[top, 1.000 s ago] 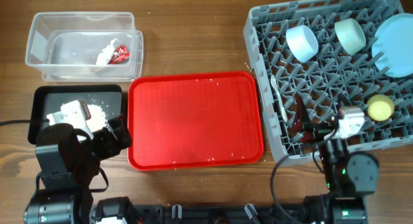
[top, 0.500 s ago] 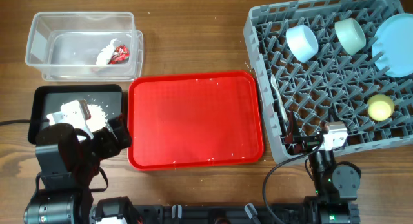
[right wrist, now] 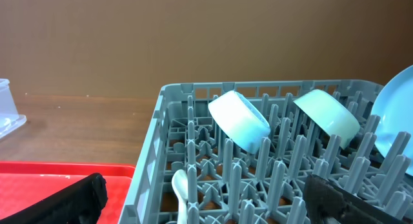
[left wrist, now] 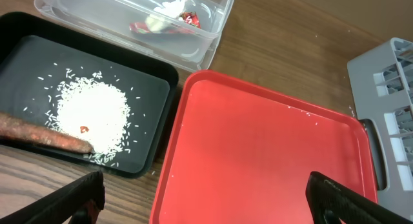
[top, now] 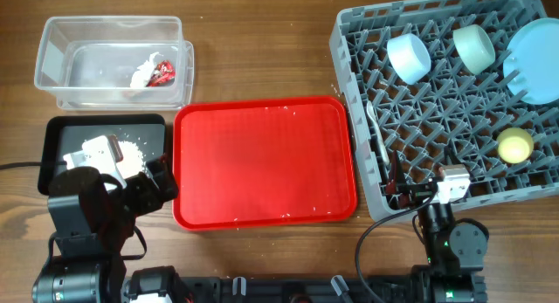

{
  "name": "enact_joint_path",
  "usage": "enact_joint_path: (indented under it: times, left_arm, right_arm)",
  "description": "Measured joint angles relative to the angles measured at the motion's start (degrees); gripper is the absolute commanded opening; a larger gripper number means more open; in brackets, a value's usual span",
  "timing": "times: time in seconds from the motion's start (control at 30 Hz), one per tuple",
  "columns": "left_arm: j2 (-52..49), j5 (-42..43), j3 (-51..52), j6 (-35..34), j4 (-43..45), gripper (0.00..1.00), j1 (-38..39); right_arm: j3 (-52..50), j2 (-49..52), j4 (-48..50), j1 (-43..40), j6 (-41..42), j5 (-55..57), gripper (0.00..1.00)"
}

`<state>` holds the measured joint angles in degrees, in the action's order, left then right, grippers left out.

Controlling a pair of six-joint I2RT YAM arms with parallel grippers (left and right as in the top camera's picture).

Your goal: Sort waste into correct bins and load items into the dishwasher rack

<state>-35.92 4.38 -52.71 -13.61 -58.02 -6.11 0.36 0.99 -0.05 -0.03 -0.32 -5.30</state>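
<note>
The grey dishwasher rack [top: 341, 50] on the right holds a light blue bowl [top: 409, 57], a mint-green bowl [top: 476, 46], a pale blue plate [top: 534, 60], a yellow cup [top: 514, 146] and a white spoon [top: 376, 133]. The clear tub [top: 52, 50] holds the red-and-white wrapper [top: 153, 73]. The black tray [top: 61, 124] holds white rice crumbs [left wrist: 90, 111] and a brown stick [left wrist: 45, 137]. My left gripper [left wrist: 206, 192] is open and empty above the red tray's near left edge. My right gripper [right wrist: 206, 201] is open and empty at the rack's front left corner.
A large flat red tray [top: 262, 163] with a few stray crumbs lies in the middle, between the black tray and the rack. Bare wooden table shows behind it.
My right arm has drawn back from beside the yellow cup toward the table's front edge, then stopped. The left arm has not moved.
</note>
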Motion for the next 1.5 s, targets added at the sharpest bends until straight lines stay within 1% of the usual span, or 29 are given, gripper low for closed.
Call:
enact_joint_path:
  times: [0.37,0.5,0.57,0.67,0.77,0.8,0.93,0.97,1.0,1.03,1.1,1.13,1.17,1.2,1.27,1.3,1.4,1.43,1.5]
  left_arm:
    - [0.0,0.0,0.0,0.0,0.0,1.0,0.0]
    - [1.8,-0.1,0.0,0.0,0.0,1.0,0.0]
    - [4.5,-0.7,0.5,0.0,0.1,1.0,0.0]
    - [11.7,-1.8,4.7,0.0,2.0,1.0,0.7]
    - [20.7,-2.0,16.0,0.0,9.7,1.0,1.7]
    - [24.0,-2.0,20.6,0.0,14.2,1.0,2.0]
    - [32.6,-2.0,32.5,-0.7,28.4,1.0,2.0]
    - [34.3,-2.0,36.1,-0.9,34.0,1.0,2.0]
    - [34.9,-2.0,38.8,-1.1,38.6,1.0,2.0]
    - [34.9,-1.9,40.3,-1.2,41.3,1.0,2.0]
    - [35.1,-2.0,46.7,-1.3,55.1,1.0,2.0]
    - [35.1,-2.0,47.6,-1.3,57.4,1.0,2.0]
    - [35.1,-1.9,49.7,-0.5,62.8,1.0,2.0]
    - [35.2,-2.0,50.8,0.7,65.1,1.0,2.1]
    - [35.2,-1.5,51.8,4.3,65.2,1.0,2.1]
    - [35.2,-1.4,51.8,5.1,63.4,1.0,2.1]
    - [35.3,-0.7,52.0,6.6,55.7,1.0,2.1]
    - [35.2,-0.5,52.2,7.0,54.3,1.0,2.1]
    - [35.2,-0.2,52.2,7.3,54.3,1.0,2.2]
  right_arm:
    - [0.0,0.0,0.0,0.0,0.0,0.0,1.0]
    - [0.0,0.0,0.0,0.0,0.0,0.0,1.0]
    - [0.0,0.0,0.0,0.0,0.0,0.0,1.0]
    - [0.0,0.0,0.0,0.0,0.0,0.0,1.0]
    - [0.0,0.0,0.0,0.0,0.0,0.0,1.0]
    - [0.0,0.0,0.0,0.0,0.0,0.0,1.0]
    - [0.0,0.0,0.0,0.0,0.0,0.1,1.0]
    - [0.0,0.0,0.0,0.0,0.0,0.0,1.0]
    - [0.0,0.0,0.0,0.0,0.0,0.0,1.0]
    - [0.0,0.0,0.0,0.0,0.0,0.0,1.0]
    - [0.0,0.0,0.0,0.0,0.0,0.0,1.0]
    - [0.0,0.0,0.0,0.0,0.0,0.0,1.0]
    - [0.0,0.0,0.1,0.0,0.0,0.0,1.0]
    - [0.0,0.0,0.0,0.0,0.0,0.0,1.0]
    - [0.0,0.0,0.0,0.0,0.0,0.0,1.0]
    - [0.0,0.0,0.0,0.0,0.0,0.0,1.0]
    - [0.0,0.0,0.0,0.0,0.0,0.0,1.0]
    - [0.0,0.0,0.0,0.0,0.0,0.0,1.0]
    - [0.0,0.0,0.0,0.0,0.0,0.0,1.0]
